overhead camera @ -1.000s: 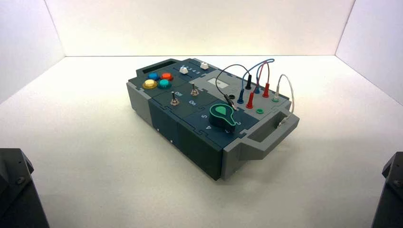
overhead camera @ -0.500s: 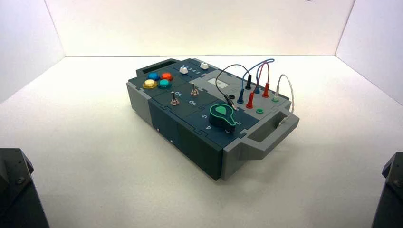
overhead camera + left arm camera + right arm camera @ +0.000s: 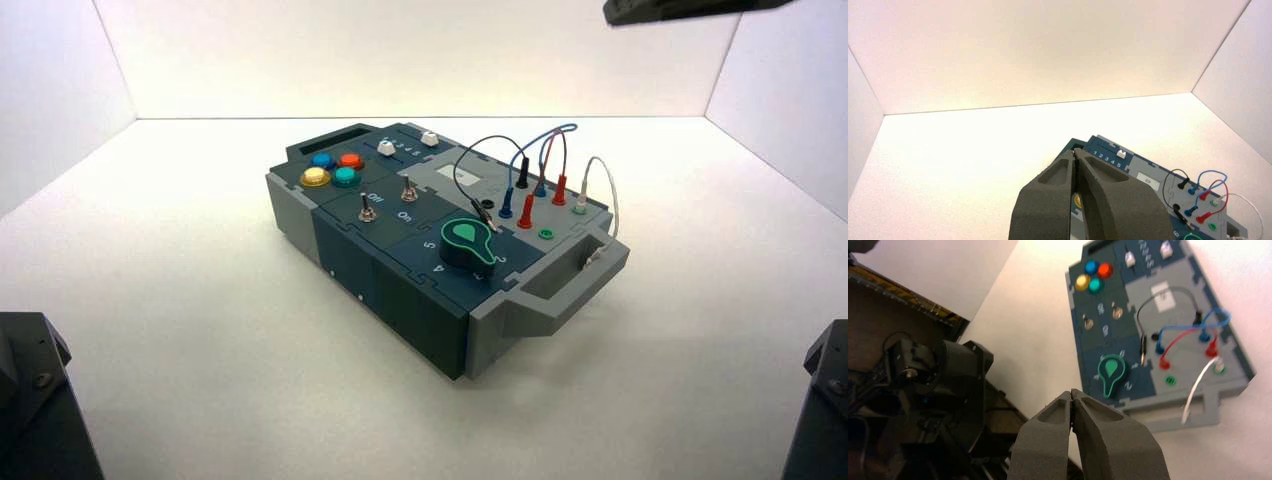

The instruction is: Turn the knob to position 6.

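My right gripper (image 3: 1071, 392) hangs in air, apart from box (image 3: 400, 215); high view's top edge cuts most of it off. My fingers pressed together, pads meeting, nothing between. Dark-green dial knob (image 3: 1111, 371) sits on dark-blue corner panel, near grey handle (image 3: 1173, 415); its pointer aims toward that handle's side, digit at tip hard to make out. Left wrist view catches only sliver of knob's green rim. My left gripper (image 3: 1074, 151) idle, raised at robot's left, fingers closed on nothing.
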Controlling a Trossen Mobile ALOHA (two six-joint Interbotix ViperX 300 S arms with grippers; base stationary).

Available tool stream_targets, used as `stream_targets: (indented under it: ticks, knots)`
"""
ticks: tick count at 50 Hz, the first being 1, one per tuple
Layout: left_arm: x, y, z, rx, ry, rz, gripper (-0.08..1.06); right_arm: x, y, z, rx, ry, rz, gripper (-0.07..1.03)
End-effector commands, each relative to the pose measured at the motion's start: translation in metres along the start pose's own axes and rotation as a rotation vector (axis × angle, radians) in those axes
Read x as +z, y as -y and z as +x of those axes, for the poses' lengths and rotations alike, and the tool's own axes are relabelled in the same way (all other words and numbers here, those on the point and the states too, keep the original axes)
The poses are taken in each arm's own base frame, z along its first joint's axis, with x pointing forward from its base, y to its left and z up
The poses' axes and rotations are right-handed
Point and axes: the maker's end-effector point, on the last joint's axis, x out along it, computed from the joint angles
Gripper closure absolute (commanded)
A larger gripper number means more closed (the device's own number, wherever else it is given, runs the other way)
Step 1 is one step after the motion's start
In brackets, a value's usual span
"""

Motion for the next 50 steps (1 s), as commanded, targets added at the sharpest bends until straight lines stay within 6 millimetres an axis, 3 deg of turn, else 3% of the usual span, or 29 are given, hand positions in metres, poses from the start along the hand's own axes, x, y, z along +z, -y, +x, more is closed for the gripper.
stream_targets:
  ticks: [1,15,41,50]
  knots:
    - [0.008,0.001,0.002,-0.002,0.001,0.004,1.01,-0.003,-0.002,0.004,0.016,-0.014,0.037,0.98]
    - [0.015,0.001,0.012,0.002,-0.024,0.026,1.01,-0.016,0.009,0.021,-0.008,-0.086,0.06,0.98]
    - [0.028,0.002,0.025,0.006,-0.035,0.035,1.01,-0.035,-0.025,0.07,0.006,-0.373,-0.056,0.98]
    - [0.029,0.002,0.026,0.006,-0.038,0.038,1.01,-0.043,-0.018,0.085,-0.03,-0.435,-0.053,0.98]
